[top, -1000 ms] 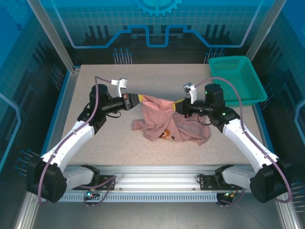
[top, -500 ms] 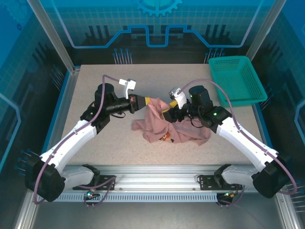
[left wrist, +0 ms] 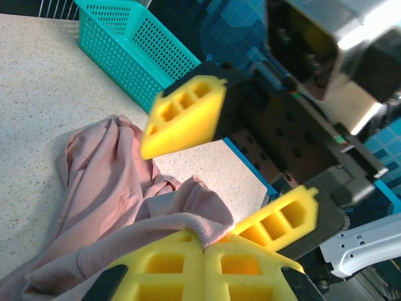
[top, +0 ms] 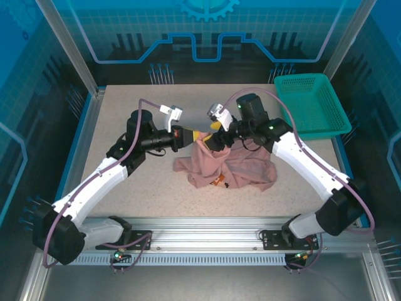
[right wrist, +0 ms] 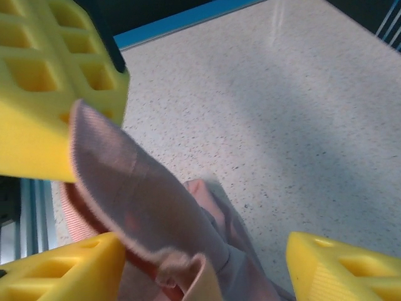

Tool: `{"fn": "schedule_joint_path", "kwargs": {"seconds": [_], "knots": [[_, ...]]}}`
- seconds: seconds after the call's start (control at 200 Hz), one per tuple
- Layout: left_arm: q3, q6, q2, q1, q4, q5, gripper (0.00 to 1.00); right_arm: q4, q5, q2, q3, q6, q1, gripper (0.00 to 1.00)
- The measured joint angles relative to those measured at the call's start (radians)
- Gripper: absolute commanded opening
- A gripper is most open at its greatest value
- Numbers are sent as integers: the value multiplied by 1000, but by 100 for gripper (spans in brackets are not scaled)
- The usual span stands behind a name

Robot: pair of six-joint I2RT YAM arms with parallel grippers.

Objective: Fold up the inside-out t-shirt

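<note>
- We see the dusty salmon-pink soft cloth t-shirt (top: 244, 169) bunched in a crumpled heap on the speckled beige table (top: 150, 194), just off table centre toward 4 o'clock. One part is drawn up toward 11 o'clock, to the pincers.
- The left gripper (top: 199, 135) comes in from 9 o'clock and is clenched on a fold of the t-shirt. In its own wrist view the two yellow pads (left wrist: 163, 276) meet, with a pink edge nipped at the seam between them.
- The right gripper (top: 215, 132) comes in from 2 o'clock and is released. Its yellow fingers (left wrist: 185, 116) stand wide apart, nose to nose with the left gripper.
- In the right wrist view the raised fold hangs between the spread fingers, close to the 8 o'clock one. We can't tell whether cloth touches that pad.
- From above, both sets of fingertips overlap the cloth and each other, so we can't resolve the gap between them there.
- A small orange-red-yellow printed mark (top: 217, 180) sits at the heap's 6 o'clock edge, too small to read.
- Collar, sleeves and hem don't separate out in the heap. Seams aren't legible, so we can't confirm which face is out.
- The teal plastic mesh basket (top: 311, 103) is at the table's 2 o'clock corner, well apart from the t-shirt. Its top is cut off in the left wrist view.
- In the left wrist view the right arm's body is blurred up close at 2 o'clock and hides the table behind it.
</note>
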Motion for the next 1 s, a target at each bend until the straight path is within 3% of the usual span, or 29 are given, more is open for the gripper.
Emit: {"fn": "schedule_joint_path", "kwargs": {"seconds": [0.135,0.31,0.39,0.5,0.69,0.82,1.0], "knots": [[2,7,0,-2,-8,1,0,-69,-69,60,61,-71,-11,26],[8,25,0,-2,-50,-71,0,-100,-84,65,83,-79,-13,0],[25,29,0,-5,-100,-174,0,-84,-48,53,81,-21,-12,0],[63,44,14,-12,-173,-311,7,-2,4,14,53,147,-8,0],[80,45,26,-14,-256,-457,33,204,93,-69,-86,479,43,0],[51,29,13,-13,-280,-482,47,312,202,-72,-158,644,109,0],[-16,-20,-47,-22,-285,-449,59,377,320,-72,-191,740,170,0]]}}
